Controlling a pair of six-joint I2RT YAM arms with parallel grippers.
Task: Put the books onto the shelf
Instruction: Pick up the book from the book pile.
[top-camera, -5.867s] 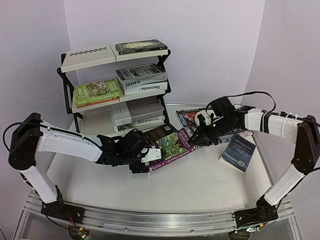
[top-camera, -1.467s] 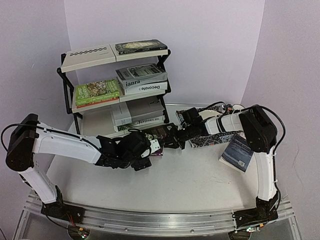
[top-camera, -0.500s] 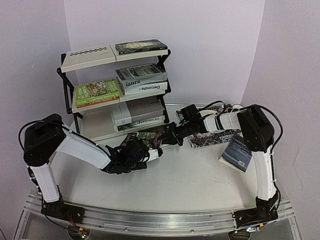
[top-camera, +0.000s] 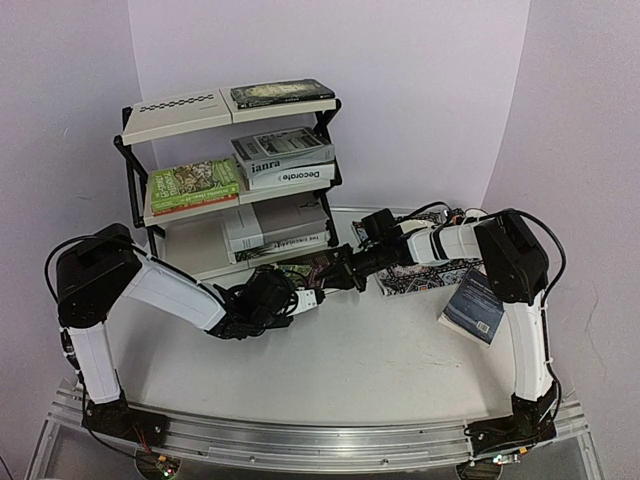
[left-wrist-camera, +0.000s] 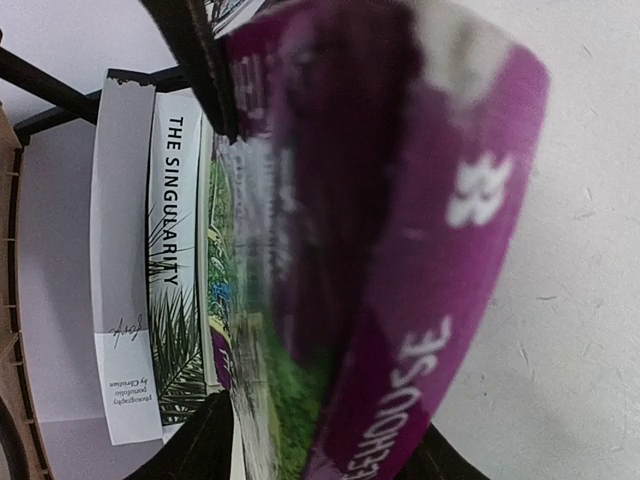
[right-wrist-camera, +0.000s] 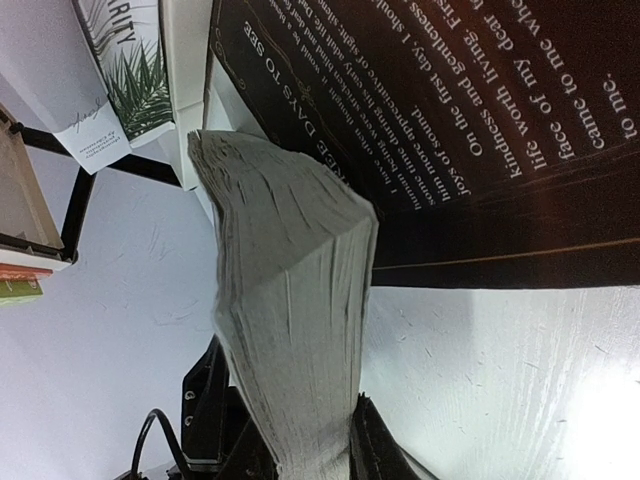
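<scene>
While shelf (top-camera: 175, 115) holds six books (top-camera: 283, 150), three are off it.

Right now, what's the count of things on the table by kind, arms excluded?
books: 9 (6 on the shelf, purple paperback at the left gripper, black paperback and dark blue book loose)
shelf: 1
placemat: 1
total: 11

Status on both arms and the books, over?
Right gripper shut on purple paperback's page edge. Left gripper straddles purple paperback, grip unconfirmed. Both just before shelf's bottom tier; stacked books fill its right half.
</scene>
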